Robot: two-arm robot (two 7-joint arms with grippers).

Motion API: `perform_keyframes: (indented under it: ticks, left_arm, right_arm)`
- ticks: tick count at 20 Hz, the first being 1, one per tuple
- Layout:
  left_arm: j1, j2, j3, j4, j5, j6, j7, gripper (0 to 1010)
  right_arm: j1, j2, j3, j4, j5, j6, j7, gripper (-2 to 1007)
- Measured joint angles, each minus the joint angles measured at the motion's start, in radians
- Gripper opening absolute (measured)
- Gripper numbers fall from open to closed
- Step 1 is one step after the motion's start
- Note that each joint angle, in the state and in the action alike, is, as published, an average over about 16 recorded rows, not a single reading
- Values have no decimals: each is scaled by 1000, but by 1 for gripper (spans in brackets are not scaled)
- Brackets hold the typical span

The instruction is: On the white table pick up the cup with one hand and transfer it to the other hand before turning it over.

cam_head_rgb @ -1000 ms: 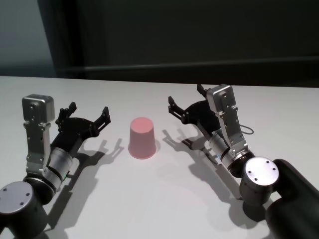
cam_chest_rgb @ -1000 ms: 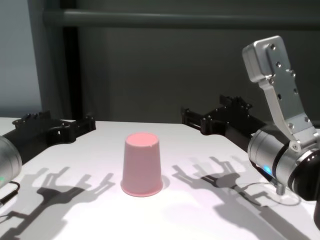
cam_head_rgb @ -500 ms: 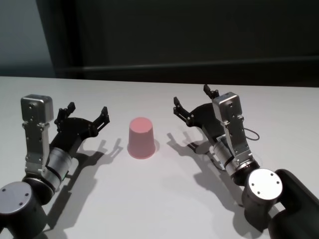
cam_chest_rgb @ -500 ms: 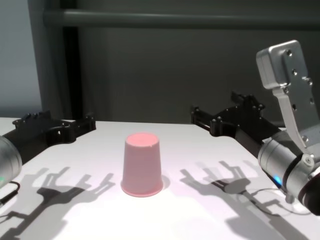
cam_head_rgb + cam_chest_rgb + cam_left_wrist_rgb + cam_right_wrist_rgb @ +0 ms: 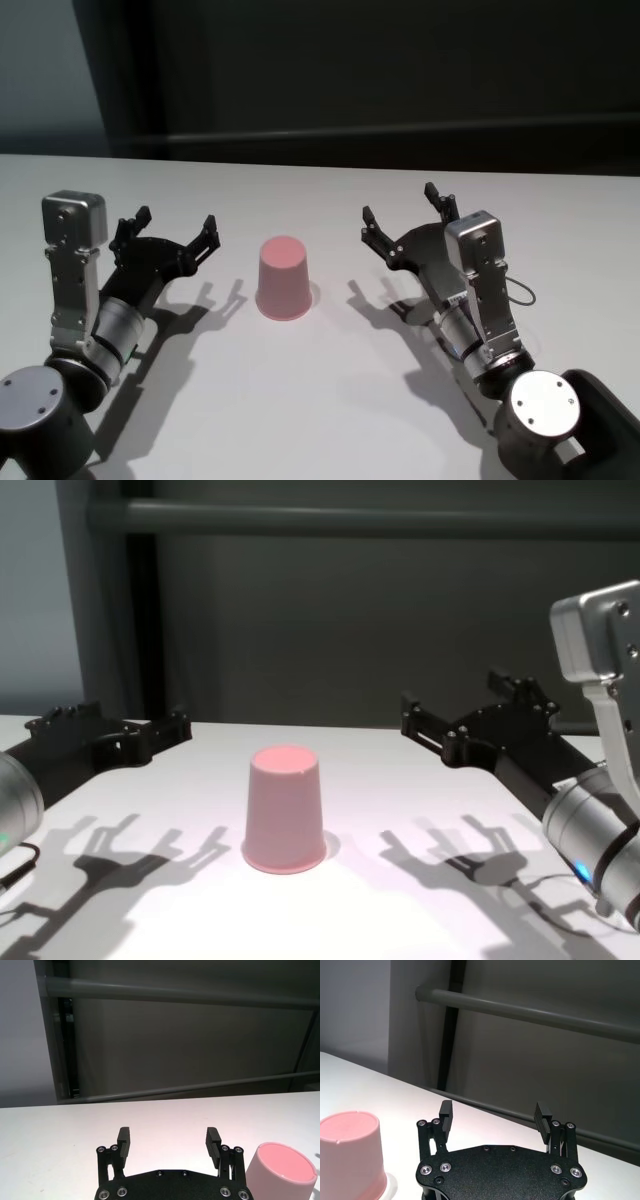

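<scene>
The pink cup [image 5: 285,279] stands upside down, flat base up, on the white table [image 5: 330,410] between my two hands. It also shows in the chest view [image 5: 285,810], the left wrist view [image 5: 280,1172] and the right wrist view [image 5: 347,1160]. My left gripper [image 5: 177,224] is open and empty just left of the cup, apart from it [image 5: 120,728] [image 5: 169,1140]. My right gripper [image 5: 400,207] is open and empty to the right of the cup, a wider gap away [image 5: 455,695] [image 5: 494,1112].
A dark wall with a grey horizontal rail [image 5: 350,518] runs behind the table's far edge. A thin cable [image 5: 520,292] loops beside my right wrist. The arms' shadows fall on the table on either side of the cup.
My right arm has drawn to the right, away from the cup, with its gripper still open. The left arm and the cup have not moved.
</scene>
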Motion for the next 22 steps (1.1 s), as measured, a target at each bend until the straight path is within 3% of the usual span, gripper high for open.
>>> perform_keyframes:
  ticks: [11, 22]
  left_arm:
    - [0, 0, 0, 0, 0, 0, 0, 1001]
    - [0, 0, 0, 0, 0, 0, 0, 1001]
  right_arm:
    - [-73, 8, 48, -64, -25, -9, -34, 1002]
    - [-107, 7, 96, -98, -44, -11, -52, 1002]
